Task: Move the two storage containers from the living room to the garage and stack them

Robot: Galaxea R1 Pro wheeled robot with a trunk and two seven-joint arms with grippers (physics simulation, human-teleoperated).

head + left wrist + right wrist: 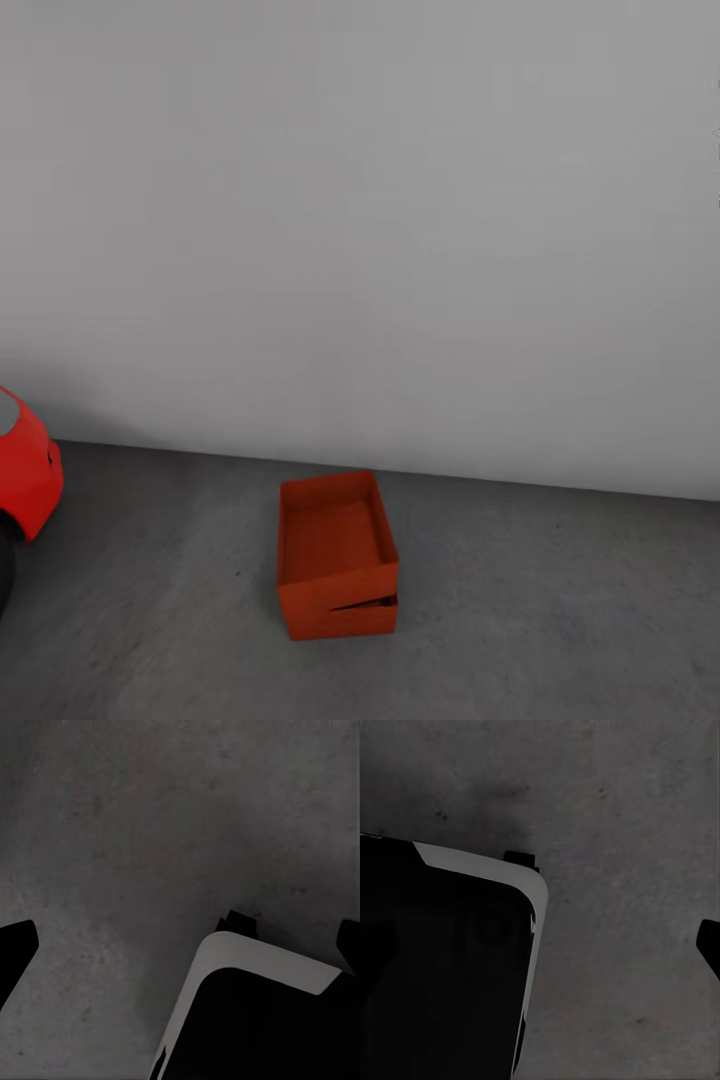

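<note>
In the head view the two storage containers stand stacked on the garage's dark grey floor (560, 610), close to the white wall. The upper container (335, 535) is open-topped and empty, and sits slightly askew. The lower container (345, 620) shows as a strip beneath it, with a dark gap at the front right. My left gripper (181, 949) hangs open over bare floor, with one black fingertip (15, 952) at each side of the left wrist view. My right gripper (540, 952) is also open over the floor. One of its fingertips (710, 945) shows; the other is lost against my dark base.
The nose of a red car (25, 475) and its dark wheel stand at the left edge. A plain white wall (380, 230) closes the space behind the stack. My own black, white-edged base (262, 1020) lies under both wrist cameras.
</note>
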